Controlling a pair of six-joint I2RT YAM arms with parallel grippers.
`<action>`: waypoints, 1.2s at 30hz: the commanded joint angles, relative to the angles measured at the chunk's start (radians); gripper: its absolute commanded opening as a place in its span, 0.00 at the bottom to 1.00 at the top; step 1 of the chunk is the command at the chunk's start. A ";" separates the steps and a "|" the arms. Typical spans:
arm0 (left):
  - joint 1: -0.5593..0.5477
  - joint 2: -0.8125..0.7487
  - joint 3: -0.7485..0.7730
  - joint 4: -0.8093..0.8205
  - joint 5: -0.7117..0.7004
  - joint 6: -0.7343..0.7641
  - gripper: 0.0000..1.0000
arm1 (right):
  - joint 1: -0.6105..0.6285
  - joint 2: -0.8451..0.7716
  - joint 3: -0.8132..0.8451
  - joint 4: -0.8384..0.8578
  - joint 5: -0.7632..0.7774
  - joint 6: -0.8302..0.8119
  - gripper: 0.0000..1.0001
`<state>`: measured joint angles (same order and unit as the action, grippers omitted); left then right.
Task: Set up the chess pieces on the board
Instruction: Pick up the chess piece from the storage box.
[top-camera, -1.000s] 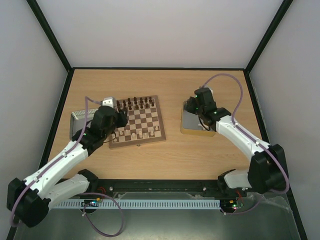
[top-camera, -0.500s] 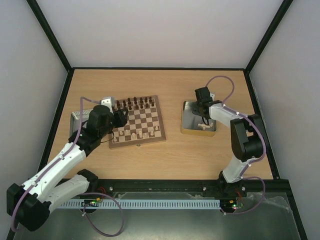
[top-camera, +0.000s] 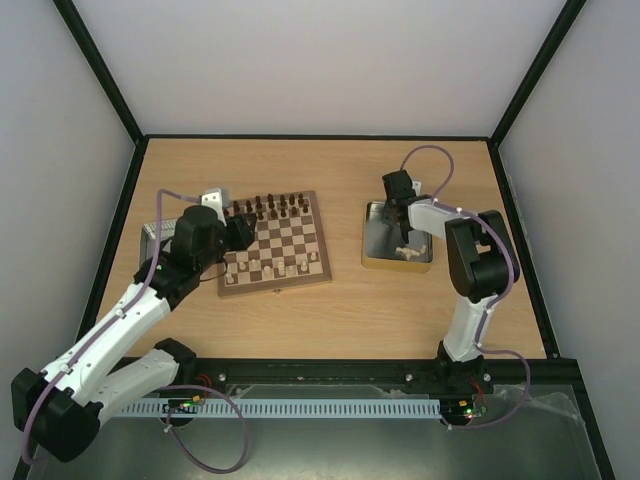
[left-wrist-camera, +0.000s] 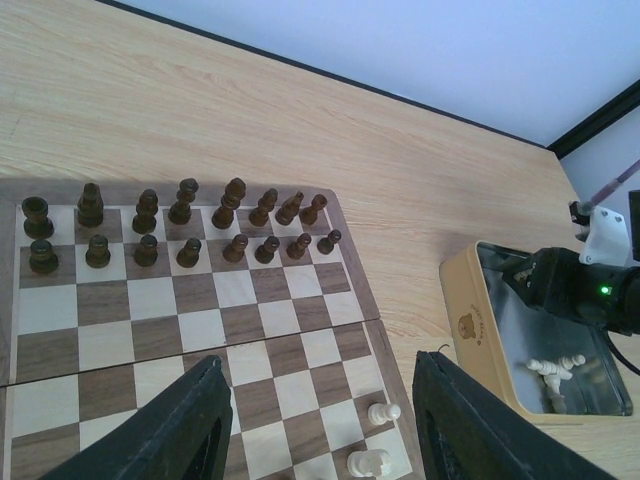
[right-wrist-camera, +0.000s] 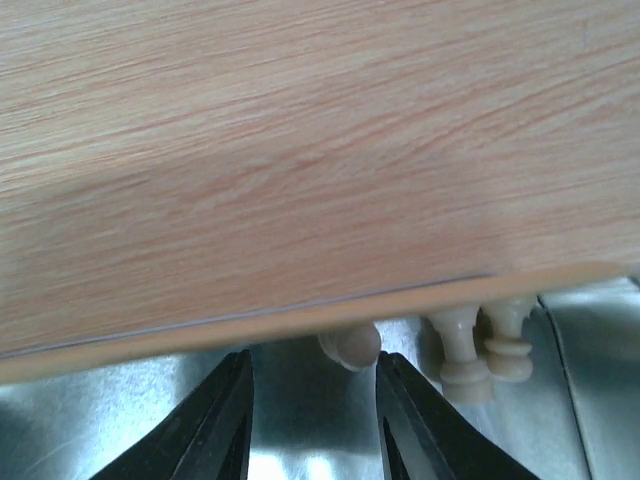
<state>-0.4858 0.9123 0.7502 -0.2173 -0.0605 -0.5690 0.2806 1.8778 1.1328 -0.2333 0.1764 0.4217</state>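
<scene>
White-shelled arms, two, rise from the bottom edge of the overhead view, the left reaching toward centre-left, the right folded toward centre-right.

Left gripper (left-wrist-camera: 320, 375): claw apart, nothing between its black fingers (left-wrist-camera: 200, 425); hangs over the near left part of the board (left-wrist-camera: 150, 300).

Board: checkered wood with a dark brown border, lying flat on the tabletop (top-camera: 350, 310), left of centre in the overhead view.

Cream chess pieces (left-wrist-camera: 383, 412), on the board: two show at the lower middle of the left wrist view, upright on squares near the board's right edge; overhead, more stand along the near rows.

Dark chess pieces (left-wrist-camera: 185, 225): two full rows, upright, on the board's far ranks.

Gold tin (left-wrist-camera: 470, 325): shallow, metal floor, well to the right of the board.

Cream chess pieces, in the gold tin: a few lie on their sides at its near end, at the right of the left wrist view. In the right wrist view two lie side by side at lower right and one rounded piece rests against the tin wall.

Right gripper (right-wrist-camera: 312, 375): claw apart and holding nothing, lowered inside the gold tin, the rounded piece just beyond its gap.

Silver tin (top-camera: 152, 232): left of the board, partly hidden by the left arm.

Purple cable (top-camera: 440, 152): loops above the right wrist.
</scene>
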 joint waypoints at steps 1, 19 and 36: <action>0.007 0.011 0.034 -0.008 0.016 0.008 0.52 | -0.005 0.035 0.040 0.025 0.086 -0.098 0.32; 0.007 0.019 0.063 -0.037 0.057 -0.027 0.52 | -0.033 0.066 0.023 0.117 -0.006 -0.326 0.20; 0.007 0.001 0.062 -0.080 0.010 -0.048 0.51 | 0.014 -0.127 -0.062 0.067 -0.077 -0.171 0.11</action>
<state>-0.4831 0.9291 0.7868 -0.2638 -0.0189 -0.6003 0.2615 1.8557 1.0924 -0.1310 0.1085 0.1764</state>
